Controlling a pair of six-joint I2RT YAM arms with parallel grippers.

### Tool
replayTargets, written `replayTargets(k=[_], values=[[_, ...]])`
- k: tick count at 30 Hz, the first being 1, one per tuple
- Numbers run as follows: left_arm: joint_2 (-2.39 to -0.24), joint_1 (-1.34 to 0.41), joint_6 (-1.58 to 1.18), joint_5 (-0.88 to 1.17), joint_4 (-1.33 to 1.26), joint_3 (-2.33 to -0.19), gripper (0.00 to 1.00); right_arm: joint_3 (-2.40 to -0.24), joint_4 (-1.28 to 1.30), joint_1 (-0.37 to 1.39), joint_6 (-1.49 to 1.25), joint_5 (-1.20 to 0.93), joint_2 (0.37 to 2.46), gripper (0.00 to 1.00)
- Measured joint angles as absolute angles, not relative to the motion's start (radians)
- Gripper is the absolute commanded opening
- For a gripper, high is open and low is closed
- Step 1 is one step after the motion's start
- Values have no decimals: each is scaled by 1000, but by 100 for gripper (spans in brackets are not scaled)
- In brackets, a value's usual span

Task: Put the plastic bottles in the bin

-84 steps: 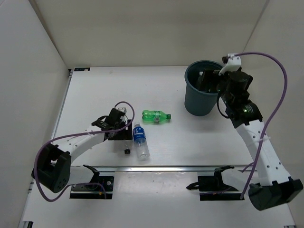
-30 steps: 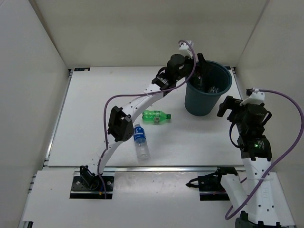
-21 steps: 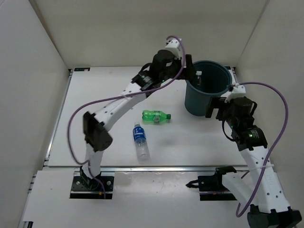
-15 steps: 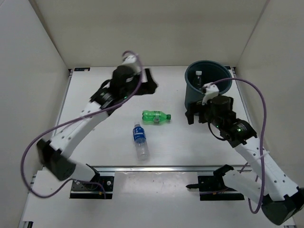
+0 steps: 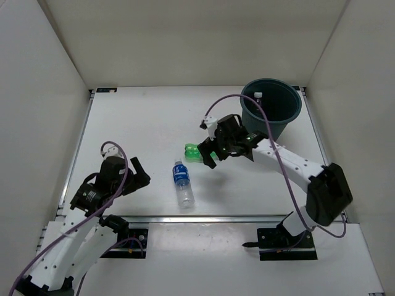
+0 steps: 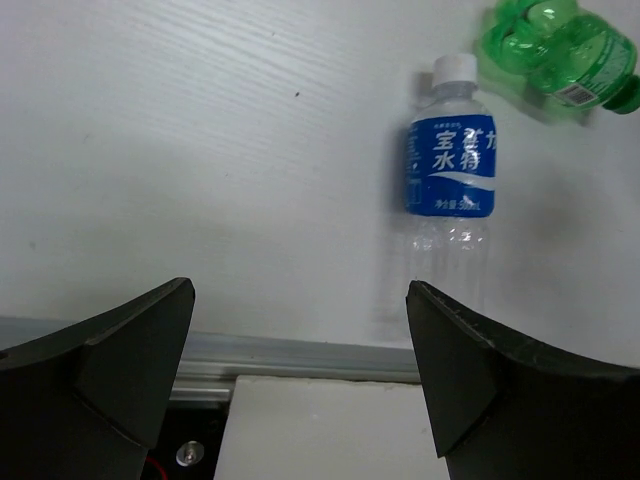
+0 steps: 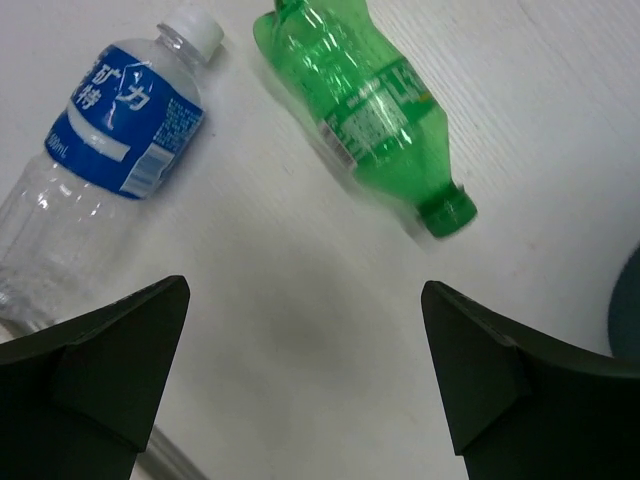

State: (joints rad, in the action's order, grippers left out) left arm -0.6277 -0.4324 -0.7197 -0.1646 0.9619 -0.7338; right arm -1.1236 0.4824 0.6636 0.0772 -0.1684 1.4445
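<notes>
Idling at L w/ jaws apart, empty: left gripper [image 5: 137, 174]. Lying on table [image 5: 136, 123] mid: blue-label water bottle [image 5: 182, 184], green soda bottle [image 5: 196, 152] near. Hovering over green one, jaws apart: right gripper [image 7: 305, 288]. In teal bin [image 5: 290, 117]: white-capped bottle [image 5: 258, 95]. Prob two left.

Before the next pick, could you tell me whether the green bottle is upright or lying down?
Lying down: the green bottle rests lengthwise on the white table, its cap pointing sideways.
</notes>
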Motion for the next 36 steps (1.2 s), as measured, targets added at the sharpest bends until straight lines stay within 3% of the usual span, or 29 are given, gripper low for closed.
replayTargets(k=[7,20,22,25,27,33,36], values=[[-587,-440,-757,-147,1042,-704,98,-1247,429,665,222,-200,1712,99],[-664,-436,-725,-134,1068,-713,98,-1324,289,628,371,-321,1942,97],[-675,-435,-718,-134,1071,-722,98,-1324,275,629,371,-308,1966,93],[-686,-435,-707,-134,1074,-737,99,-1324,260,641,367,-266,1996,76],[-686,-434,-703,-134,1074,-742,98,-1324,242,648,362,-255,2000,50],[-686,-434,-687,-135,1077,-746,98,-1309,201,652,313,-253,1961,38],[-686,-434,-677,-134,1076,-746,98,-1298,207,651,282,-243,1873,38]])
